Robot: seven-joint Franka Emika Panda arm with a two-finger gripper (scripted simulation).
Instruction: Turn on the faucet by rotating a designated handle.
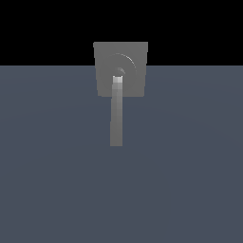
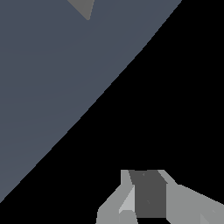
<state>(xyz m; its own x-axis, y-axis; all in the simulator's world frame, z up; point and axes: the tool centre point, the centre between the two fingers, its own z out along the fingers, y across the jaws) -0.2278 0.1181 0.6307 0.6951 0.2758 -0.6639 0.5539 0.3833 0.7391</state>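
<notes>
The faucet (image 1: 120, 69) is showing in the exterior view as a square grey plate (image 1: 135, 80) with a raised round hub (image 1: 124, 64); the handle (image 1: 116, 116) is projecting from the hub as a long flat bar, lighter at its hub end, its free end lying over the blue-grey floor (image 1: 190, 166). No arm is appearing in that view.

In the wrist view the gripper (image 2: 148, 197) is showing only as grey finger housings around a darker block; their bases are cut off by the frame, and whether the fingers are apart or together cannot be told. A grey wedge (image 2: 82, 8), probably part of the faucet, is sitting far ahead of the fingers and well apart from them; which part cannot be told.

Judgement: the approach is not yet made. To do it well, the fingers should be meeting the bar near its free end, far from the hub, and pushing across its long side so the sweep follows an arc about the hub.

Edges and room: the floor is reading as bare on both sides of the bar. The floor's edge is running diagonally beside the fingers, black void beyond it. The plate's border is the nearest obstruction near the hub
</notes>
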